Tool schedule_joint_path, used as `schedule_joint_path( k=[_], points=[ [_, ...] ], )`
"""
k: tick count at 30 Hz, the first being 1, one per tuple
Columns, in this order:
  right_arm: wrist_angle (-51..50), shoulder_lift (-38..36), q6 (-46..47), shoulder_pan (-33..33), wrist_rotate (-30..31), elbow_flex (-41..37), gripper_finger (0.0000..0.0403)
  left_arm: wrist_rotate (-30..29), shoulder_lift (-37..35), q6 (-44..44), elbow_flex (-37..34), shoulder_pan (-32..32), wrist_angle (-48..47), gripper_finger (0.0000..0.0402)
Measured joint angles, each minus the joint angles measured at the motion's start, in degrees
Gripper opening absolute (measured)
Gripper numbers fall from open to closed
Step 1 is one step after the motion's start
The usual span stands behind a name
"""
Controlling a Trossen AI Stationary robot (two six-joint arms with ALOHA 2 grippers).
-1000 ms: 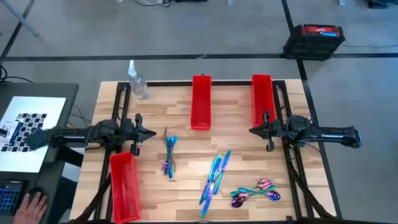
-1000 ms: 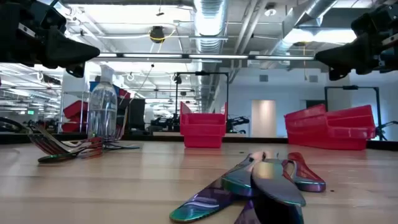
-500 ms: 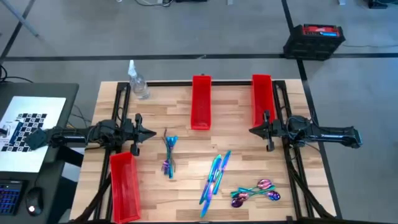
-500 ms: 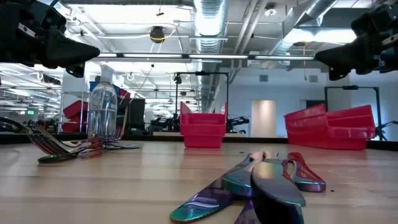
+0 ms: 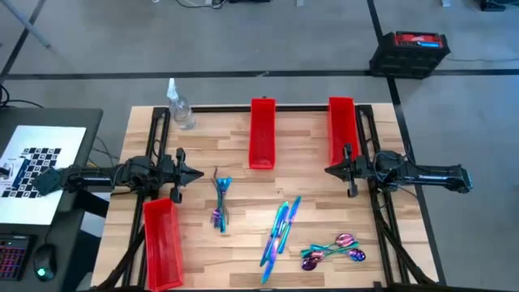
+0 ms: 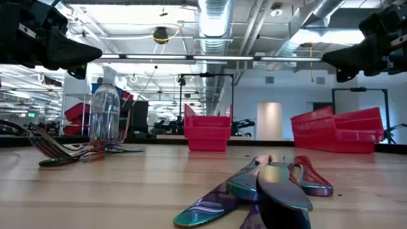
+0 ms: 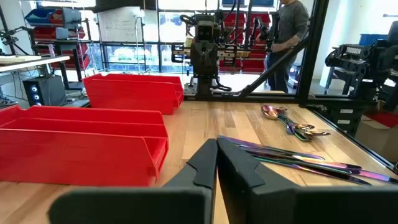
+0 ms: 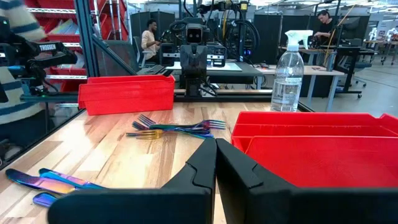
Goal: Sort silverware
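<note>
**Both arms idle above table, cutlery lying in three groups**

Pale wooden butcher-block table (image 5: 243,146), plank seams visible, black metal frame at its edges. The slim iridescent metal silverware lies loose on it: forks (image 5: 220,199) bunched near the left arm, tines fanned; long flat knives (image 5: 278,231) in the middle toward the near edge, shimmering blue and teal; spoons (image 5: 332,250) to the right of them, bowls purple and pink, handles overlapping.

Three long red plastic bins, glossy, open-topped: one (image 5: 262,132) at the far middle, one (image 5: 341,128) at the far right, one (image 5: 162,242) at the near left. Clear plastic spray bottle (image 5: 179,109) upright at the far left corner.

Left gripper (image 5: 198,173) raised over the table's left side, its fingers pressed together, gripping nothing. Right gripper (image 5: 328,170) raised just beside the far right bin, its fingers likewise together and empty.

No legible writing on bins or bottle.
</note>
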Motion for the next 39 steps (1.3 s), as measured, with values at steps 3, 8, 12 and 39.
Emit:
schedule_joint_path(
  k=[3, 8, 12, 39],
  points=[
    [0.0, 0.0, 0.0, 0.0, 0.0, 0.0, 0.0, 0.0, 0.0, 0.0, 0.0, 0.0, 0.0, 0.0],
    [0.0, 0.0, 0.0, 0.0, 0.0, 0.0, 0.0, 0.0, 0.0, 0.0, 0.0, 0.0, 0.0, 0.0],
    [0.0, 0.0, 0.0, 0.0, 0.0, 0.0, 0.0, 0.0, 0.0, 0.0, 0.0, 0.0, 0.0, 0.0],
    [0.2, 0.0, -1.5, -0.3, 0.0, 0.0, 0.0, 0.0, 0.0, 0.0, 0.0, 0.0, 0.0, 0.0]
  ],
)
